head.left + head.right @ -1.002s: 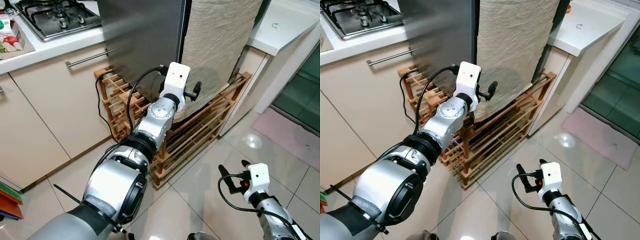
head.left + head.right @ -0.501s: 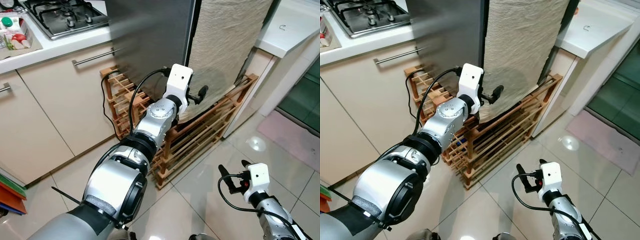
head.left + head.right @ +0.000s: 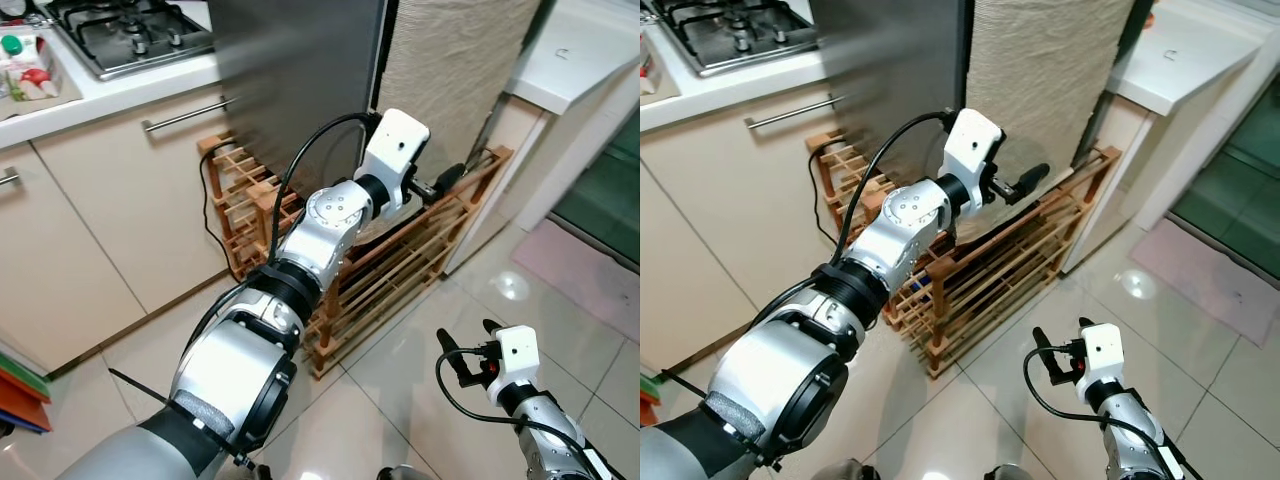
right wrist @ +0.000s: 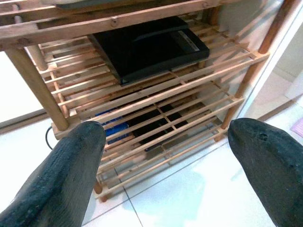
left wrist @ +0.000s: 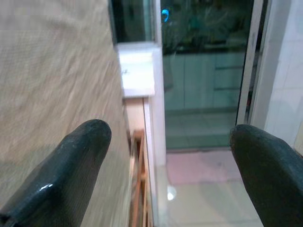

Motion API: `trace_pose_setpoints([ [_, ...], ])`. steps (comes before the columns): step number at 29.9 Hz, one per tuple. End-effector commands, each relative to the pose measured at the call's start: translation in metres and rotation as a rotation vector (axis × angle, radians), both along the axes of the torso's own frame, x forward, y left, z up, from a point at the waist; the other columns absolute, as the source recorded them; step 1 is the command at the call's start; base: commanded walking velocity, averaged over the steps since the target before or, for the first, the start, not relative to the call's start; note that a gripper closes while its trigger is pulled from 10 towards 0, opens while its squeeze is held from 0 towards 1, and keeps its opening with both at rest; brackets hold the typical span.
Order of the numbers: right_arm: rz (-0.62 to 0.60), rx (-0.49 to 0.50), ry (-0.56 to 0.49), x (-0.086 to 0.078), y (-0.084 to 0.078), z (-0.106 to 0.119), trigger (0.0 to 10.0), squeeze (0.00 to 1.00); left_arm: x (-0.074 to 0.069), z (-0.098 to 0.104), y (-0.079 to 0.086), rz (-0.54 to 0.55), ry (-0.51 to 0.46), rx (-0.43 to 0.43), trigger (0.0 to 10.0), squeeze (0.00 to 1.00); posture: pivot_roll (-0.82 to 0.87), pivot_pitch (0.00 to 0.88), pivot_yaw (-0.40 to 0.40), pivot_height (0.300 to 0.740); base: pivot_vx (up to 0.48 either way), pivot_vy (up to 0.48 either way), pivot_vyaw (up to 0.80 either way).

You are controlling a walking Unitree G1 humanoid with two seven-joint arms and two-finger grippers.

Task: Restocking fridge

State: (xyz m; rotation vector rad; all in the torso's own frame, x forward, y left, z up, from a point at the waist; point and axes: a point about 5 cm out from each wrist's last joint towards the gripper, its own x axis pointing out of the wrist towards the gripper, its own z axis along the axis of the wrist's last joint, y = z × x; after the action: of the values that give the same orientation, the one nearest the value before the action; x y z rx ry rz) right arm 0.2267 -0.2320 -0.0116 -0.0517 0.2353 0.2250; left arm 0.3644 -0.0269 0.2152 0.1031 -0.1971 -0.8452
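Note:
The grey steel fridge (image 3: 300, 70) stands straight ahead, and a beige cloth (image 3: 450, 70) hangs beside it on the right. My left gripper (image 3: 452, 176) reaches out in front of the cloth's lower right part, above the wooden rack (image 3: 400, 270). Its fingers are open with nothing between them; in the left wrist view the left gripper (image 5: 170, 142) has the cloth (image 5: 52, 75) close along one finger. My right gripper (image 3: 466, 340) hangs low over the tiled floor, open and holding nothing. The right wrist view looks past the right gripper (image 4: 165, 137) at the rack's shelves (image 4: 156, 94).
A black flat box (image 4: 147, 45) lies on a rack shelf. A cabinet with a bar handle (image 3: 185, 113), a gas hob (image 3: 130, 30) and a carton (image 3: 25, 70) are on the left. A white counter (image 3: 580, 50) and a pink mat (image 3: 590, 270) lie to the right.
My left arm has stretched out and swung right across the cloth's front, toward the rack's right end. The right arm has stayed put.

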Motion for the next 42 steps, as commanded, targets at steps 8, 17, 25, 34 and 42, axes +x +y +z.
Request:
trace_pose_setpoints([
  [8, -0.015, 0.021, -0.008, 0.001, 0.001, 0.000, 10.0, 0.00, -0.024, -0.027, 0.028, 0.060, 0.014, -0.102, 10.0, 0.00, -0.04, 0.053, -0.006, 0.740, 0.000, 0.000, 0.00],
  [17, -0.010, 0.056, -0.421, 0.010, 0.056, 0.090, 10.0, 0.00, -0.058, -0.076, 0.150, 0.367, 0.034, 0.068, 10.0, 0.00, 0.01, 0.036, 0.017, 0.740, 0.000, 0.000, 0.00],
  [25, -0.062, 0.057, -0.357, -0.010, 0.056, 0.104, 10.0, 0.00, -0.108, -0.093, 0.187, 0.469, 0.138, 0.076, 10.0, 0.00, 0.02, 0.031, 0.021, 0.740, 0.000, 0.000, 0.00],
  [34, -0.265, 0.053, -0.328, -0.028, 0.037, 0.106, 10.0, 0.00, -0.105, -0.096, 0.208, 0.733, 0.209, -0.017, 10.0, 0.00, 0.01, 0.028, 0.013, 0.740, 0.000, 0.000, 0.00],
  [42, -0.303, 0.055, -0.275, -0.033, 0.032, 0.097, 10.0, 0.00, -0.100, -0.096, 0.196, 0.673, 0.205, 0.050, 10.0, 0.00, 0.01, 0.030, 0.015, 0.740, 0.000, 0.000, 0.00],
])
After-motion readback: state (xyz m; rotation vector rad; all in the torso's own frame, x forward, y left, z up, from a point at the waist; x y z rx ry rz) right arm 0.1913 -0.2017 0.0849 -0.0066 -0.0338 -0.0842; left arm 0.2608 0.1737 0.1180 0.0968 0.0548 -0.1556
